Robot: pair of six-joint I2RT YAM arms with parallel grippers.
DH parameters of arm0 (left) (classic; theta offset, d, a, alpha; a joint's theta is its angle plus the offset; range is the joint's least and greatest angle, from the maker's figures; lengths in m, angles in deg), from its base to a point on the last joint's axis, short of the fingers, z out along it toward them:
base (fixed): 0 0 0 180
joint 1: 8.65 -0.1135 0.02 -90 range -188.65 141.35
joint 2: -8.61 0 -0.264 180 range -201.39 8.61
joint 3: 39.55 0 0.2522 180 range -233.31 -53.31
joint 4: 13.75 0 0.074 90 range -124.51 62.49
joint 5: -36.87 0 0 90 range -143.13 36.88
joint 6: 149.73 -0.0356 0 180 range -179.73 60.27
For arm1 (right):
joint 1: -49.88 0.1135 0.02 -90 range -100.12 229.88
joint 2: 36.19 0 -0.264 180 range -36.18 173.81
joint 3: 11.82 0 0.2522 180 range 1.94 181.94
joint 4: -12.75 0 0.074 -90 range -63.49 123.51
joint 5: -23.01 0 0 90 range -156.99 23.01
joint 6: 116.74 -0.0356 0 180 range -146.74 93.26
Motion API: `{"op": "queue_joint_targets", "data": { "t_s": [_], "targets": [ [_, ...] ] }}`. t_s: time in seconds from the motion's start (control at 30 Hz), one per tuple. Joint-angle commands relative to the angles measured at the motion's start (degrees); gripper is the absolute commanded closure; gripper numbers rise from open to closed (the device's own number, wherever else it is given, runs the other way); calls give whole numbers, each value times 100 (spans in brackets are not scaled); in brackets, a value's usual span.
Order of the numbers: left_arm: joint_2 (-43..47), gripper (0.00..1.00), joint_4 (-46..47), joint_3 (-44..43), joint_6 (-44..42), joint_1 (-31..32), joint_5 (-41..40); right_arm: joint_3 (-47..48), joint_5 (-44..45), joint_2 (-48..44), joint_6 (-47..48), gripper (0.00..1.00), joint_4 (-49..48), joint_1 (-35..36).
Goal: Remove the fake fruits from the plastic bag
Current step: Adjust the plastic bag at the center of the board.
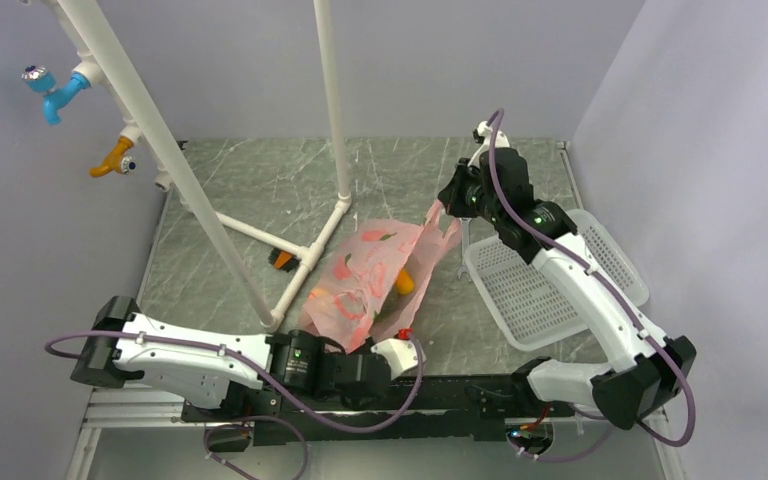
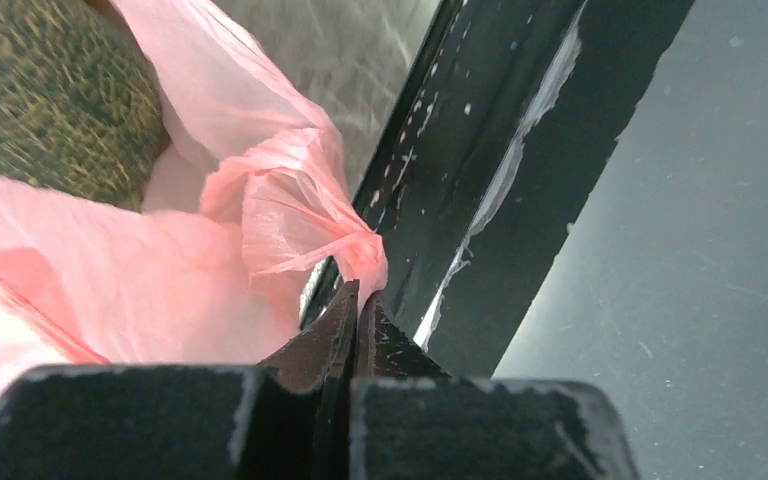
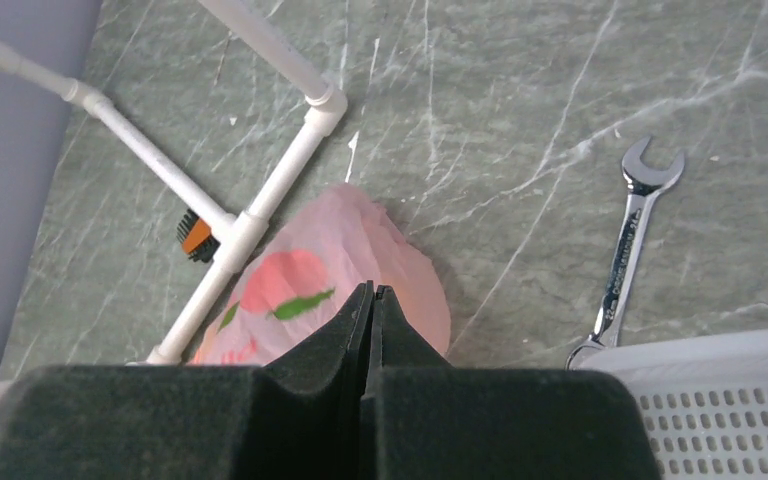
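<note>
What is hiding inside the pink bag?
Inside the bag you can see a grey-green netted melon at its opening and an orange piece. Whatever else is in there is covered by the crinkly pink plastic.

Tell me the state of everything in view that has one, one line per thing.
plastic bag, lying on the table, gripped by both claws
left claw, shut on the bag's near edge
right claw, shut on a bag handle, raised
melon, inside the bag
orange fruit piece, inside the bag
white mesh basket, no fruit in it
wrench, flat on the table beside the basket
</note>
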Motion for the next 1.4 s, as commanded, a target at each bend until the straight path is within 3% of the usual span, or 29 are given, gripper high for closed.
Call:
{"op": "queue_joint_targets", "data": {
  "t_s": [0.0,0.13,0.2,0.23,0.3,0.43,0.53,0.63,0.77,0.9,0.97,1.07,1.13,1.27,1.37],
  "targets": [
    [105,100,330,403,1177,360,-344,488,-77,220,205,100,-200,-98],
    [149,98,319,572,1480,451,-405,446,-403,251,444,100,-172,-91],
    [320,86,405,664,1529,451,-427,417,-741,199,538,90,-37,-82],
    [430,79,462,709,1536,452,-449,380,-812,123,539,84,86,-68],
    [718,70,578,805,1544,451,-558,224,-842,-118,533,62,242,-27],
    [1301,69,853,1002,1466,451,-716,9,-851,-690,566,26,872,15],
    [1556,67,1000,1130,1464,451,-694,-100,-950,-1227,573,12,1333,23],
    [1679,59,1077,1191,1475,451,-645,-58,-1239,-1725,628,7,1759,41],
    [1748,50,1144,1155,1388,454,-580,-26,-2263,-2338,723,1,1924,109],
    [1643,56,1035,1040,1332,451,-578,-294,-3420,-2570,432,1,1459,471],
    [1597,63,888,977,1396,451,-650,-488,-3481,-2492,253,1,1197,996],
    [1634,73,803,1000,1473,451,-685,-675,-2514,-2153,86,1,958,2317],
    [1724,80,808,1062,1548,456,-650,-715,-1285,-1926,47,1,920,2943],
    [1919,89,818,1196,1736,491,-559,-1034,-297,-1366,298,3,653,3027],
    [1941,93,756,1219,1810,512,-480,-1826,103,-1176,555,7,-349,3022]
  ]
}}
